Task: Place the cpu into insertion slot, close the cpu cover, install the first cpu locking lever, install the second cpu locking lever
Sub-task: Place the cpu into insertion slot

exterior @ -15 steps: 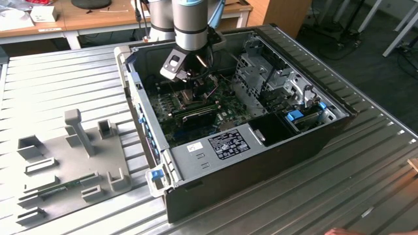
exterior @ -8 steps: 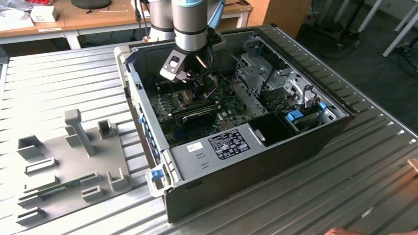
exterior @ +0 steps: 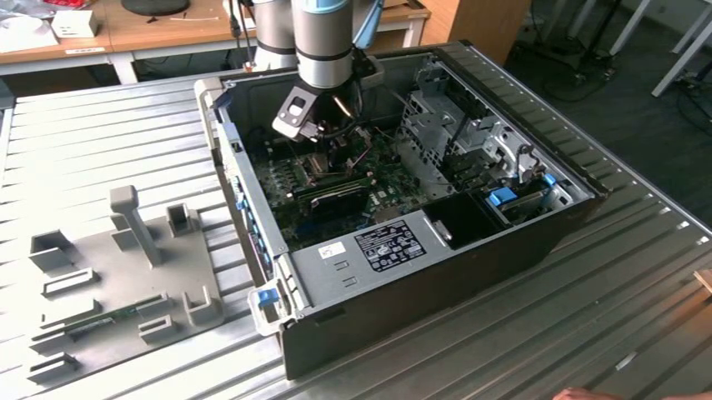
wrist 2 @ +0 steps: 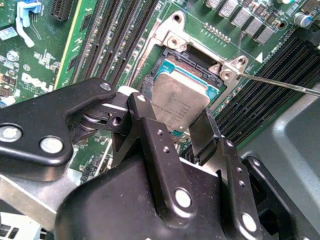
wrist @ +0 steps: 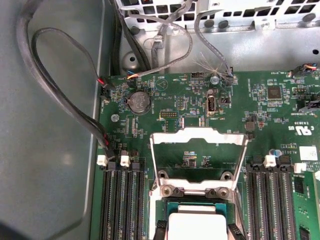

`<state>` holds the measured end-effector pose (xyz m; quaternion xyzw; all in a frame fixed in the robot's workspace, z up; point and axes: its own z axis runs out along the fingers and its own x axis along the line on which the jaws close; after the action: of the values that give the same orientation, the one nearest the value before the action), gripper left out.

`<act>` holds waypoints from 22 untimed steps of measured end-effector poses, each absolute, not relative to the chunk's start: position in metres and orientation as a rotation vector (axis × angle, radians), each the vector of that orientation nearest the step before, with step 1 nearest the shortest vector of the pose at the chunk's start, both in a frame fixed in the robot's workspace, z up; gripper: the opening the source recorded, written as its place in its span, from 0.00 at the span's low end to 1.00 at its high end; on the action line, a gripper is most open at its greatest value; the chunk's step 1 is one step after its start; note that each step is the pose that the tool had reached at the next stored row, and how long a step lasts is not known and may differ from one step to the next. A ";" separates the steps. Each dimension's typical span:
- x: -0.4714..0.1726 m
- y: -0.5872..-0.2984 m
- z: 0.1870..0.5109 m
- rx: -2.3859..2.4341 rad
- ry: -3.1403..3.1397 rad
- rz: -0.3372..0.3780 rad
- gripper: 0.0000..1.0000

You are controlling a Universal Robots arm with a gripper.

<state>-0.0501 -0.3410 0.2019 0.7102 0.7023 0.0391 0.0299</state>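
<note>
My gripper (exterior: 330, 142) reaches down into the open computer case (exterior: 468, 250) over the green motherboard. In both wrist views its two black fingers (wrist 2: 202, 131) are shut on opposite edges of the cpu (wrist 2: 177, 100), a flat square chip with a dull grey top. The cpu (wrist: 199, 222) sits at the insertion slot (wrist 2: 186, 59), inside its dark frame and silvery rim; whether it rests fully in it I cannot tell. The cpu cover (wrist: 200, 134), a thin silvery frame, is swung open beyond the slot. A thin metal locking lever (wrist 2: 280, 84) sticks out sideways, unlatched.
Long black memory slots (wrist: 122, 200) flank the socket on both sides. Black cables (wrist: 65, 100) loop along the case wall, and a metal drive cage (exterior: 445, 125) stands close by. A grey fixture plate (exterior: 122, 275) lies on the table at the exterior view's left. A hand (exterior: 579, 393) shows at the table's edge.
</note>
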 end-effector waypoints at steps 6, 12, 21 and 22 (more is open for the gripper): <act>-0.051 -0.341 0.200 2.190 2.165 0.121 0.54; -0.051 -0.341 0.199 2.190 2.165 0.122 0.54; -0.052 -0.341 0.198 2.190 2.165 0.121 0.54; -0.052 -0.341 0.198 2.190 2.165 0.122 0.54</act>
<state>-0.0523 -0.3410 0.1981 0.7102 0.7023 0.0394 0.0299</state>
